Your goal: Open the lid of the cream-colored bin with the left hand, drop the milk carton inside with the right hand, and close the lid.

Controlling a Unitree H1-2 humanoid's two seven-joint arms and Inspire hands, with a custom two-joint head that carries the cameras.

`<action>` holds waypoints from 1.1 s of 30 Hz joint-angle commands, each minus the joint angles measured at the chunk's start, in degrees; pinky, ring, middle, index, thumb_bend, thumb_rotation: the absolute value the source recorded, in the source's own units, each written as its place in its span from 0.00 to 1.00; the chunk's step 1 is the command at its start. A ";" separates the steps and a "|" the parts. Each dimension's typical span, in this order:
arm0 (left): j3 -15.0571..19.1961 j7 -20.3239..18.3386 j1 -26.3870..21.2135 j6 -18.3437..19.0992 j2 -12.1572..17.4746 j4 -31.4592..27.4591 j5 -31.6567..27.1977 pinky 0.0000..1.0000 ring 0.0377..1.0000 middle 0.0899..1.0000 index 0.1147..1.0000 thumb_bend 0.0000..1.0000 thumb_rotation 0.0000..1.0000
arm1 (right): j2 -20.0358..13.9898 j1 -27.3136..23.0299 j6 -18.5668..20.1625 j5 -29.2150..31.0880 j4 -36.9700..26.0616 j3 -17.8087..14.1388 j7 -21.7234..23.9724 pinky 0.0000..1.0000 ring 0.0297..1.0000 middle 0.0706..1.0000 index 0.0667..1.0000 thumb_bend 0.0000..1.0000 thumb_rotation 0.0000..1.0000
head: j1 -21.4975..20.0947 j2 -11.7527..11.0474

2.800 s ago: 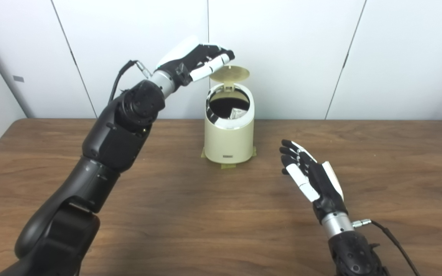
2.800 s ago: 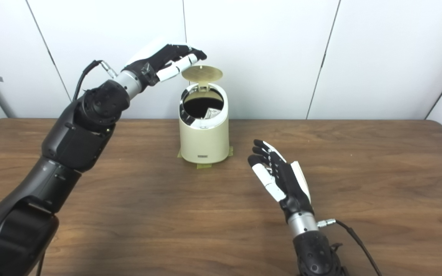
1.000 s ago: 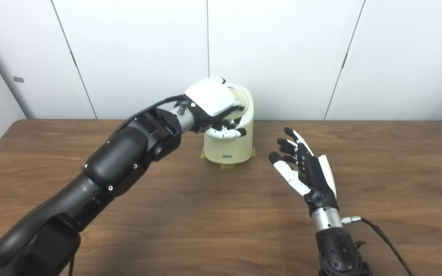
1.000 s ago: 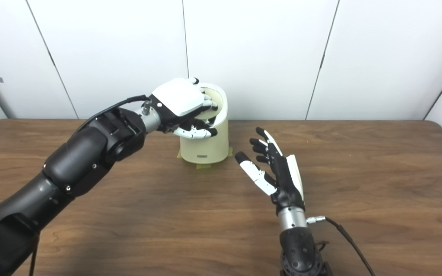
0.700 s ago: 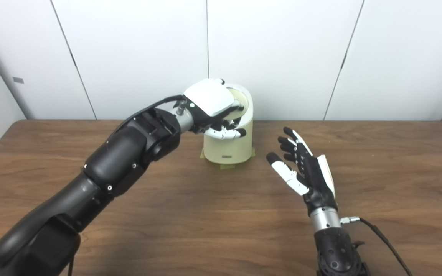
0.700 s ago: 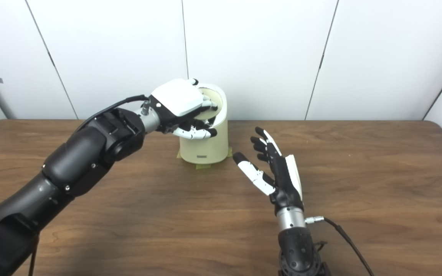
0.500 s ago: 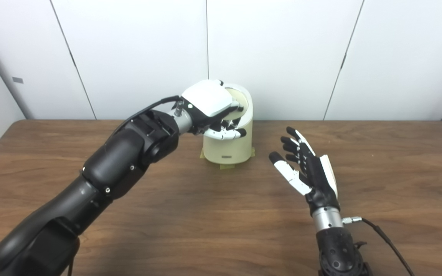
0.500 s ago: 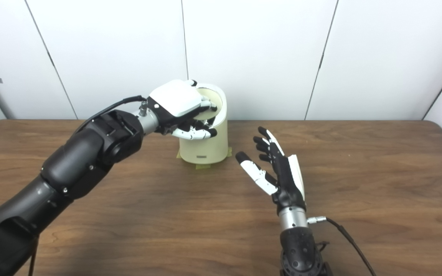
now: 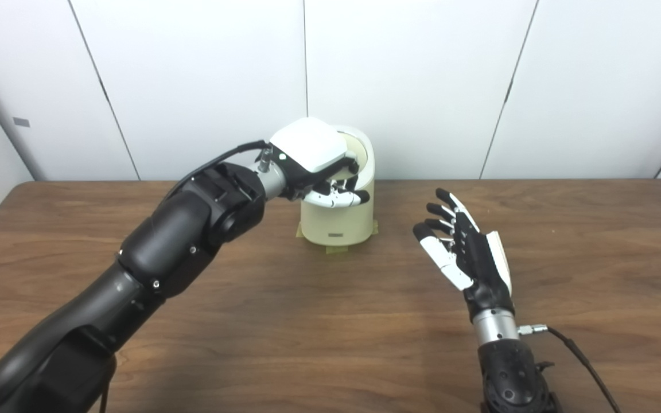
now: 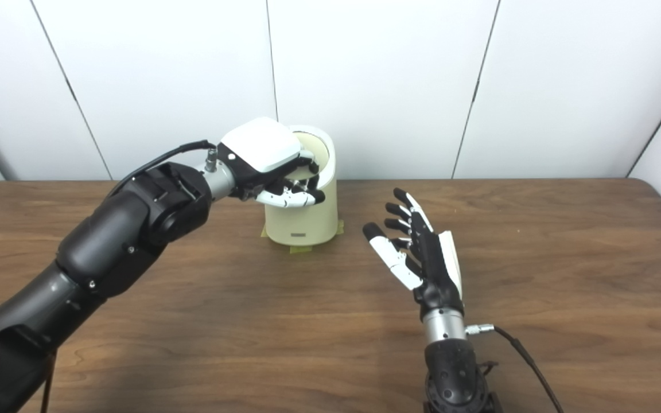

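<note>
Your left hand (image 9: 314, 158) rests palm-down, fingers curled and holding nothing, on the lid (image 9: 358, 154) of the cream-colored bin (image 9: 339, 215), pressing it shut. Your right hand (image 9: 468, 255) waits open and empty above the surface (image 9: 330, 321). The milk carton is not visible, probably inside the bin.

1. bin (image 9: 339, 221) is a plain cream, lid (image 9: 355, 150) same shade, small grey label low on the front
2. left hand (image 9: 313, 158) has a white back, fingers mixed black and white
3. right hand (image 9: 468, 258) mostly black, white thumb, white edge
4. table (image 9: 307, 332) is dark brown woodgrain
5. wall (image 9: 422, 74) plain white panels
</note>
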 commanded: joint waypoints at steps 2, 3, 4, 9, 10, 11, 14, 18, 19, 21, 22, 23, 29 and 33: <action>-3.42 -7.16 3.52 -1.03 0.96 5.47 -0.30 0.90 0.80 0.77 0.72 0.49 1.00 | -0.27 -2.10 -3.48 0.30 -1.34 -0.44 -0.64 0.62 0.78 0.82 0.88 0.64 0.82 | -0.14 -0.11; -3.44 -7.41 3.57 -0.80 0.84 5.66 -0.59 0.90 0.80 0.77 0.73 0.49 1.00 | -0.41 -2.14 -3.56 0.36 -1.30 -0.50 -0.56 0.62 0.78 0.82 0.88 0.64 0.82 | -0.16 -0.17; -3.48 -7.66 3.62 -0.59 0.75 5.81 -0.84 0.90 0.80 0.78 0.73 0.49 1.00 | -0.53 -2.17 -3.66 0.50 -1.28 -0.59 -0.47 0.63 0.78 0.82 0.88 0.64 0.83 | -0.26 -0.15; -3.37 -8.18 3.83 -0.26 0.40 6.61 -2.31 0.89 0.80 0.79 0.77 0.48 1.00 | -1.00 -2.18 -3.36 0.63 -1.58 -0.71 -0.21 0.65 0.79 0.83 0.88 0.64 0.83 | -0.37 -0.30; -3.33 -8.18 3.90 -0.18 0.33 6.84 -2.64 0.89 0.80 0.79 0.78 0.48 1.00 | -1.08 -2.20 -3.47 0.66 -1.44 -0.76 -0.23 0.65 0.79 0.83 0.89 0.63 0.83 | -0.48 -0.36; -3.22 -8.06 4.01 -0.06 0.26 7.03 -3.10 0.89 0.80 0.79 0.79 0.49 1.00 | -1.14 -2.22 -3.60 0.69 -1.25 -0.83 -0.28 0.65 0.79 0.83 0.89 0.63 0.82 | -0.48 -0.37; -2.32 -6.87 4.50 0.37 0.09 6.54 -4.49 0.88 0.79 0.79 0.80 0.48 1.00 | -1.21 -2.02 -3.38 0.85 -1.43 -1.04 -0.14 0.66 0.80 0.83 0.89 0.64 0.82 | -0.14 -0.41; 1.39 -5.53 3.54 2.57 -0.04 2.47 -7.43 0.93 0.87 0.87 0.89 0.48 1.00 | -1.26 -1.75 -3.40 0.98 -1.67 -1.22 -0.11 0.67 0.80 0.83 0.89 0.66 0.83 | 0.11 -0.40; 2.67 -4.78 3.09 3.07 -0.19 1.59 -8.16 0.94 0.88 0.87 0.89 0.47 1.00 | -1.24 -1.68 -3.64 1.19 -1.59 -1.33 -0.13 0.67 0.81 0.83 0.89 0.65 0.83 | 0.26 -0.31; 5.13 -2.23 2.81 3.77 -0.64 0.24 -8.90 0.93 0.87 0.86 0.87 0.45 1.00 | -1.07 -1.63 -3.94 1.58 -1.48 -1.57 -0.27 0.68 0.81 0.83 0.89 0.64 0.82 | 0.32 -0.29; 6.69 -0.14 2.95 3.99 -0.94 -0.65 -9.12 0.92 0.87 0.85 0.86 0.45 1.00 | -0.98 -1.65 -4.04 1.71 -1.48 -1.63 -0.35 0.68 0.81 0.83 0.88 0.64 0.81 | 0.39 -0.25; 8.22 2.41 3.21 3.99 -1.27 -1.46 -9.18 0.89 0.86 0.84 0.84 0.44 1.00 | -0.97 -1.67 -4.31 1.84 -1.31 -1.69 -0.42 0.68 0.81 0.83 0.88 0.63 0.81 | 0.46 -0.15; 19.14 12.80 5.97 7.53 -5.98 -5.89 -13.40 0.76 0.83 0.83 0.83 0.40 1.00 | -0.76 -1.58 -5.17 2.52 -0.79 -1.97 -0.37 0.68 0.82 0.83 0.89 0.64 0.80 | 0.61 0.16; 25.64 15.45 7.72 10.71 -9.43 -8.89 -19.01 0.73 0.83 0.85 0.85 0.32 0.99 | -0.60 -1.35 -4.87 2.48 -1.25 -1.99 -0.23 0.68 0.81 0.83 0.88 0.63 0.81 | 0.88 0.44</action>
